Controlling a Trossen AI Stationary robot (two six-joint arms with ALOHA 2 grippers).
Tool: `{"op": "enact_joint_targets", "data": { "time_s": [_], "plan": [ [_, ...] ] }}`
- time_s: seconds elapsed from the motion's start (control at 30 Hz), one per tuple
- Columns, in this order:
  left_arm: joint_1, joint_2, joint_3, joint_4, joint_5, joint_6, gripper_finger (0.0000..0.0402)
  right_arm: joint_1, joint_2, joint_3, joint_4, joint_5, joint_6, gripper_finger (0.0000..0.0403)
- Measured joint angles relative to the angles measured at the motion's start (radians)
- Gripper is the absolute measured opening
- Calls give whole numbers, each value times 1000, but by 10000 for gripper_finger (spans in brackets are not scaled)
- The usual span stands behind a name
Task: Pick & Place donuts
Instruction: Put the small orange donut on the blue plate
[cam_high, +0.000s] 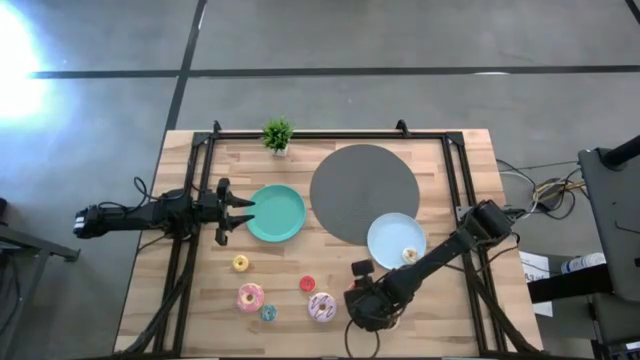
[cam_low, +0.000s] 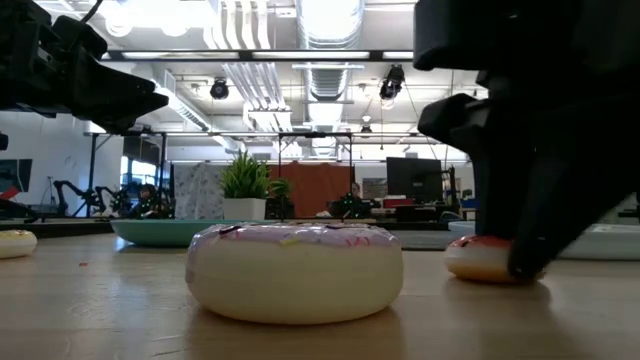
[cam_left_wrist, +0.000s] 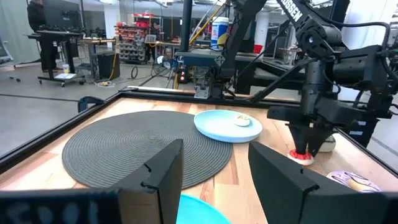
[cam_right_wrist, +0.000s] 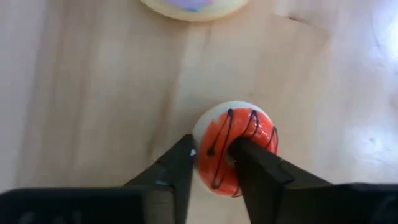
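Observation:
My right gripper (cam_right_wrist: 211, 152) points steeply down at the table's near edge, shut on a red mini donut (cam_right_wrist: 239, 146) with dark drizzle. The arm hides this donut in the high view. Beside it lies a pink-white sprinkled donut (cam_high: 322, 307). Farther left lie a red (cam_high: 307, 284), a teal (cam_high: 268, 313), a pink (cam_high: 250, 296) and a yellow donut (cam_high: 240, 263). One pale donut (cam_high: 409, 256) rests on the light-blue plate (cam_high: 385, 235). My left gripper (cam_high: 245, 210) waits open and level at the green plate's (cam_high: 280, 215) left rim. My right gripper has one finger (cam_right_wrist: 249, 158) in the donut's hole and the other (cam_right_wrist: 180, 165) outside its rim. The ring's wall (cam_right_wrist: 214, 168) is pinched between them. The fingers come from above, slanting down. The donut lies flat on the table (cam_low: 480, 258).
A round grey mat (cam_high: 363, 190) lies at the far middle, and a small potted plant (cam_high: 278, 135) stands at the far edge. A black frame (cam_high: 455, 180) runs along the table's sides.

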Motion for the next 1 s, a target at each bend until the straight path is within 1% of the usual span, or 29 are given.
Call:
{"op": "enact_joint_targets", "data": {
  "time_s": [0.1,0.17,0.23,0.3,0.37,0.47,0.6,0.67,0.73,0.8,0.87,1.0],
  "plan": [
    [0,0,0,0,0,0,156,-7,-35,3,-54,16,3,47],
    [0,0,0,0,0,0,156,-7,-79,7,-95,60,14,22],
    [0,0,0,0,0,0,156,-4,-137,7,-166,119,53,14],
    [0,0,0,0,0,0,156,-3,-198,-1,-259,148,130,15],
    [0,1,0,0,0,0,156,-3,-256,-28,-366,148,254,15],
    [0,3,0,0,0,0,156,-3,-357,-121,-439,141,461,13],
    [0,5,0,0,0,0,156,-11,-514,-293,-438,92,728,13],
    [0,5,0,0,0,0,156,-22,-592,-373,-429,78,816,13],
    [0,5,0,0,0,0,156,-43,-666,-435,-413,79,864,13],
    [0,5,0,0,0,0,156,-79,-728,-495,-391,74,879,13],
    [0,5,0,0,0,0,156,-131,-772,-553,-332,48,865,13],
    [0,5,0,0,1,0,156,-250,-807,-661,-194,-65,752,13]
  ]
}}
